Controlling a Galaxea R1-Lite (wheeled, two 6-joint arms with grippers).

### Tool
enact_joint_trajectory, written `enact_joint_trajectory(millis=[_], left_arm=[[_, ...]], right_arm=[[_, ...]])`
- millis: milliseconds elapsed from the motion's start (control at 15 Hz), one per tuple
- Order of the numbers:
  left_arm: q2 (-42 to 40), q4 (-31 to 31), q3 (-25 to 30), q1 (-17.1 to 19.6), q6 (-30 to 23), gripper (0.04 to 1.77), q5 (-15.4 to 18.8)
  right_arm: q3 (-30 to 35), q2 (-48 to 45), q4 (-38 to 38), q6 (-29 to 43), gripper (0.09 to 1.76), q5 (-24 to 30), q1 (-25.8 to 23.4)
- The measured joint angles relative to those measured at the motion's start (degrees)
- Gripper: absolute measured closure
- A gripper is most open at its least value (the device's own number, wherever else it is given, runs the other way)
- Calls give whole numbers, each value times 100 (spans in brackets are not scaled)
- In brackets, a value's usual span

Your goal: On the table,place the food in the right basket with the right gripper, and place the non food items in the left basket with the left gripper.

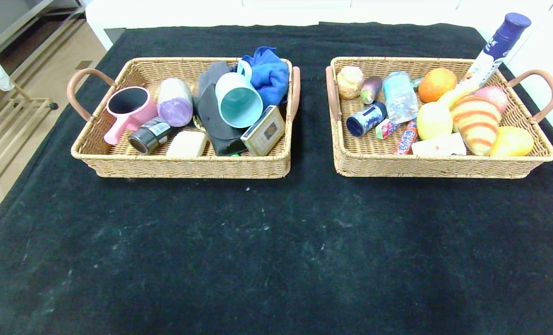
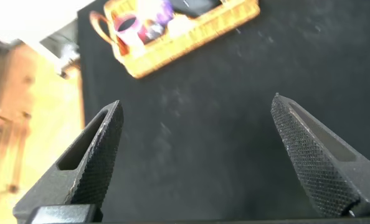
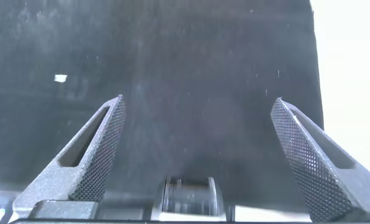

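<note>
Head view, black-clothed bench (image 1: pixel 276 251), left basket (image 1: pixel 118 160) holding purple roll (image 1: pixel 175 108), pale blue mug (image 1: pixel 238 100), cream card box (image 1: pixel 263 130), right basket (image 1: pixel 443 166) holding croissant (image 1: pixel 476 122), lemon (image 1: pixel 511 141), left hand (image 2: pixel 197 158) and right hand (image 3: pixel 197 155) spread wide, empty, above bare cloth.

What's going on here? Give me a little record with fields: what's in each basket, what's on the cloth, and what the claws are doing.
Left wicker basket: pale blue mug, purple roll, cream card box.
Right wicker basket: striped croissant, orange, yellow lemon.
Black tablecloth: nothing loose in view.
Left gripper: open, empty, above cloth.
Right gripper: open, empty, above cloth.
</note>
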State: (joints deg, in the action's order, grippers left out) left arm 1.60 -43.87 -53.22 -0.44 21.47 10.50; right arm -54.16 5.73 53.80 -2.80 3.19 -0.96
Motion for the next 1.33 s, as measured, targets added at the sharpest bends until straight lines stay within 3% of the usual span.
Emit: enact_joint_trajectory(millis=[267,467,600,800,1000,1133,1333], left_arm=[[-144,330,883,2,-560,9,20],[-157,1791,2356,2,-857,9,-311],[-152,2938,3501,2,-924,9,-645],[-157,3897,4745,2,-1003,9,-923],[-160,3875,5058,9,-1197,9,-747],[-160,3895,5110,9,-1580,9,-816],[-165,3944,5141,9,-1744,9,-968]], right_arm=[[2347,-400,-2794,16,15,-462,34],[4218,-522,-4799,24,14,-837,41],[4943,-560,-5382,69,14,-859,48],[5204,-578,-5421,143,14,-741,52],[5246,-580,-5446,151,14,-757,52],[5249,-580,-5446,155,14,-755,52],[5257,-580,-5450,215,14,-705,52]])
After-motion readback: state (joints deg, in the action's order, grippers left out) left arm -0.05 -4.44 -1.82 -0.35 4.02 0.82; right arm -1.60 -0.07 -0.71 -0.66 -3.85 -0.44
